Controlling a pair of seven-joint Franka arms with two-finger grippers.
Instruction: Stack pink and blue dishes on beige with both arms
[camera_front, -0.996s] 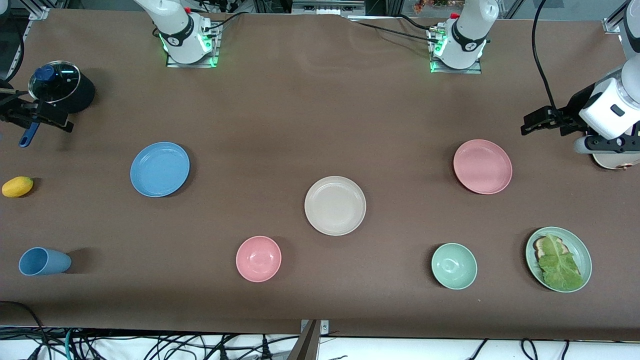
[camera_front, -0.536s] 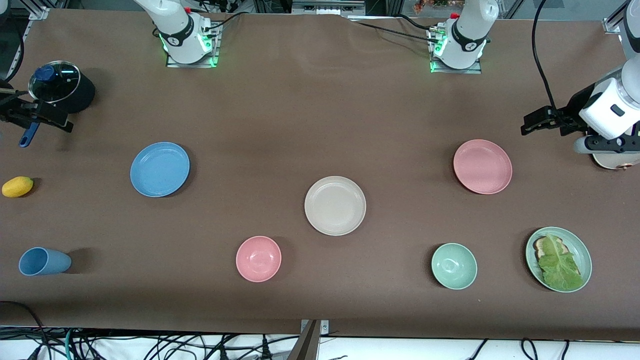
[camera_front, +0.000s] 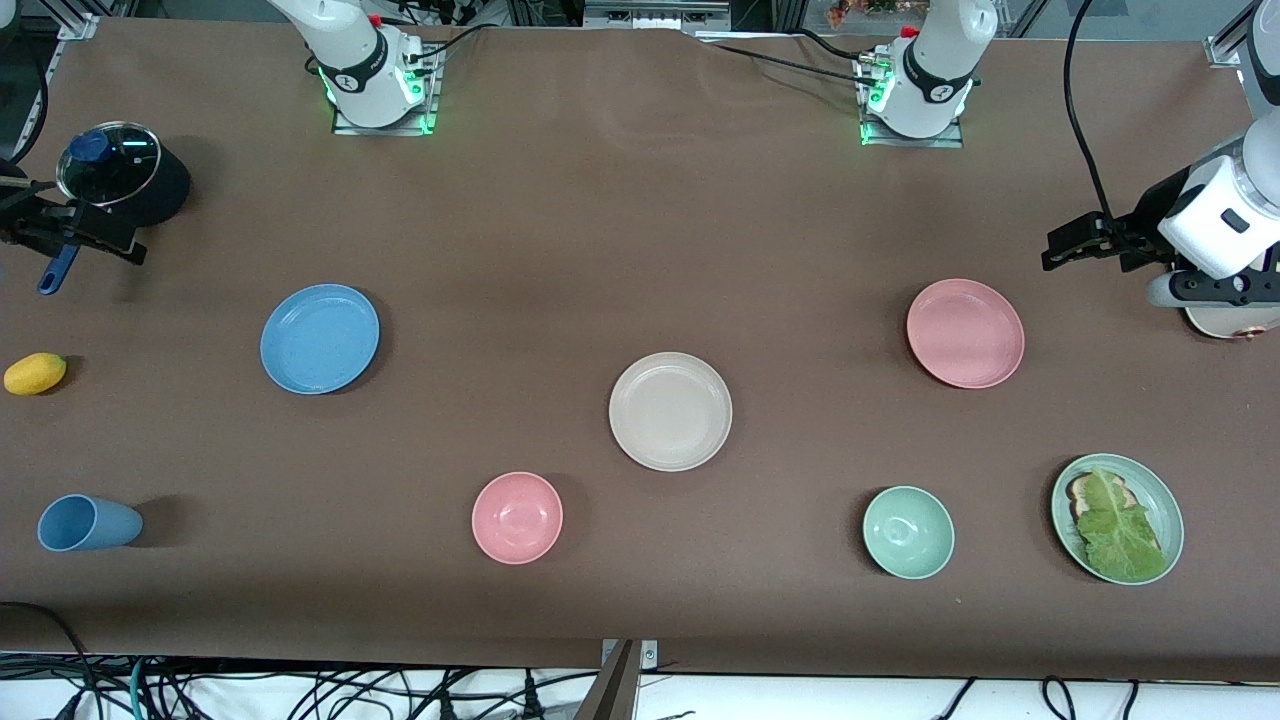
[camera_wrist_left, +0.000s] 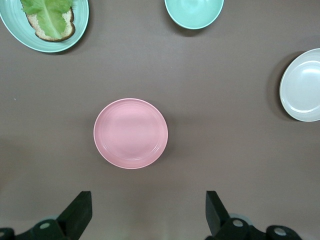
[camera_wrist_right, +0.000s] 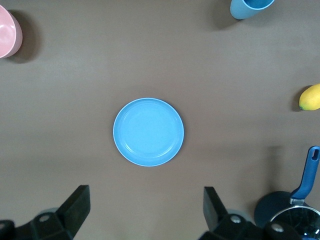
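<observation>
Black, two-fingered left gripper (camera_wrist_left: 145, 215), fingers spread wide and empty, held high over the table (camera_front: 600, 220) at the left arm's end; the pink plate (camera_wrist_left: 131, 133) lies flat on the table below it, framed between the fingers in the left wrist view, untouched. Right gripper (camera_wrist_right: 145, 215), likewise spread wide and empty, high over the right arm's end, with the blue plate (camera_wrist_right: 148, 132) flat below it and framed the same way. Beige plate (camera_front: 670, 411) at mid-table, between the two coloured plates, slightly nearer the front camera and well apart from both. Also present: pink bowl (camera_front: 517, 517), green bowl (camera_front: 908, 532), green plate (camera_front: 1165, 500) with lettuce on bread, blue cup (camera_front: 85, 523), lemon (camera_front: 35, 373), lidded pot (camera_front: 125, 180).
</observation>
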